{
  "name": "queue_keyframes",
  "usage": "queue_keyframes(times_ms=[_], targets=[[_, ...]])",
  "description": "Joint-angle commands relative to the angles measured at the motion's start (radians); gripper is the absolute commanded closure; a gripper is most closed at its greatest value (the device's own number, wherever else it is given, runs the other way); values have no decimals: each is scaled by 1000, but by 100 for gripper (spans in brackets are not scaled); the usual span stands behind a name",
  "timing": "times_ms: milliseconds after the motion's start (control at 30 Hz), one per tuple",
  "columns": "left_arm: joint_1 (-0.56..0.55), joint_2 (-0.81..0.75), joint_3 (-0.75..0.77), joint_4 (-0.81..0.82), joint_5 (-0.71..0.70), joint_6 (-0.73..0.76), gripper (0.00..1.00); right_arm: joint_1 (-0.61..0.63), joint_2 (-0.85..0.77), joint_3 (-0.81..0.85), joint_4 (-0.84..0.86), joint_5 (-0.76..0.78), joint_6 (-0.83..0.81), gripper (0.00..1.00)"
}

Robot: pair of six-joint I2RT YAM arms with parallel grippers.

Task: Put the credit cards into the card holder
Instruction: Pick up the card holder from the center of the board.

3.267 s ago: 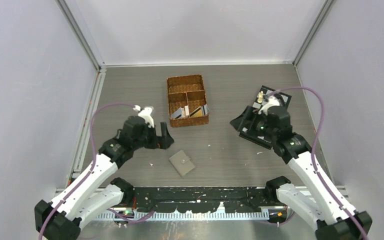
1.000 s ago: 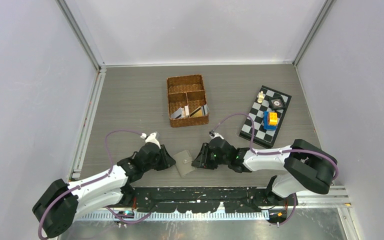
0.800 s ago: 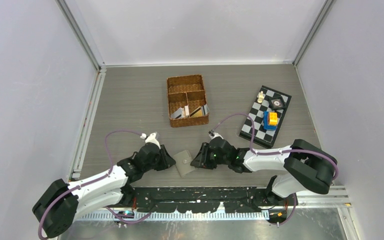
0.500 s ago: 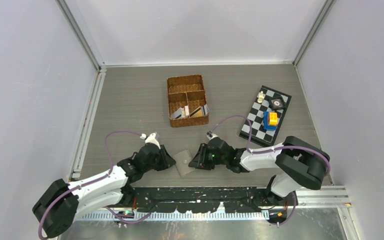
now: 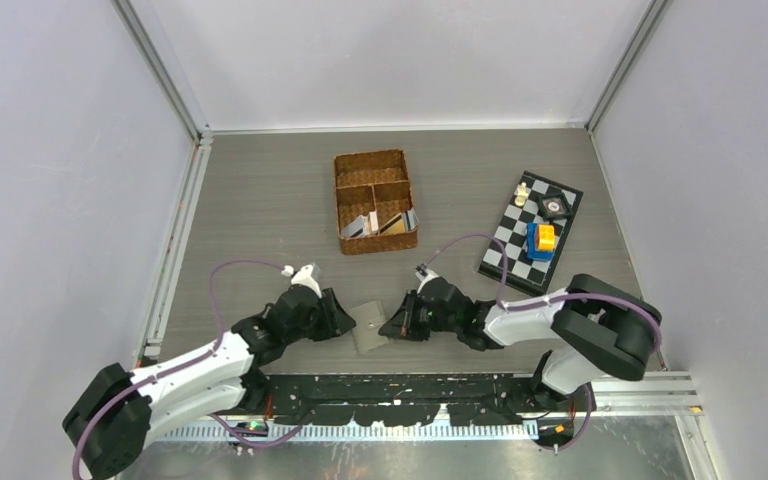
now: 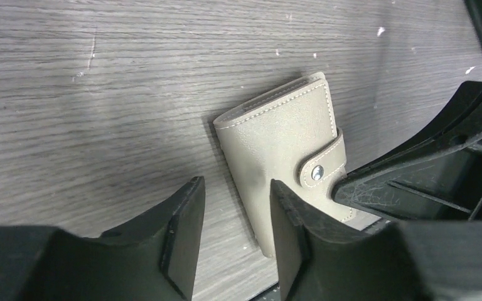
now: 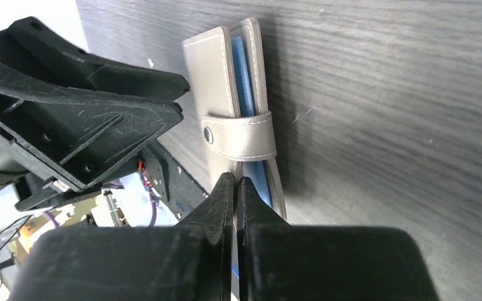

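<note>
The grey-olive card holder [image 5: 367,329] lies snapped shut near the table's front edge, its snap tab [image 6: 322,167] fastened and blue sleeves [image 7: 243,75] showing along its side. My right gripper [image 5: 393,326] is shut on the holder's near edge [image 7: 235,183], pinching one cover beside the sleeves. My left gripper [image 5: 341,322] stands open on the holder's other side [image 6: 233,235], with the holder's corner just inside the gap by one finger [image 6: 292,241]. The credit cards [image 5: 380,225], gold ones and pale ones with a dark stripe, stand in the wicker basket.
The brown wicker compartment basket [image 5: 372,157] sits at mid-table behind the holder. A chessboard [image 5: 516,262] with a yellow-and-blue block and small pieces lies at the right. The black base rail [image 5: 400,385] runs just in front of the holder.
My right gripper has closed on the holder's edge. My left gripper's fingers have drawn closer together. Both arms stay low beside the holder.
</note>
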Motion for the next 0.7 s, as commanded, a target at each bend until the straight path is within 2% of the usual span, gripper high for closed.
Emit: queue_keyframes(times_ms=[0, 133, 267, 433, 667], targets=[[0, -116, 99, -133, 10, 69, 51, 3, -145, -38, 77, 45, -21, 100], [7, -240, 228, -290, -6, 161, 35, 1, -342, -36, -24, 108, -102, 100], [23, -306, 328, -328, 72, 237, 22, 1, -533, 21, -154, 163, -209, 100], [37, -264, 444, -289, 223, 269, 18, 0, -693, 116, -268, 233, -348, 100], [43, -205, 511, -80, 447, 236, 18, 0, -781, 188, -208, 199, -414, 100]])
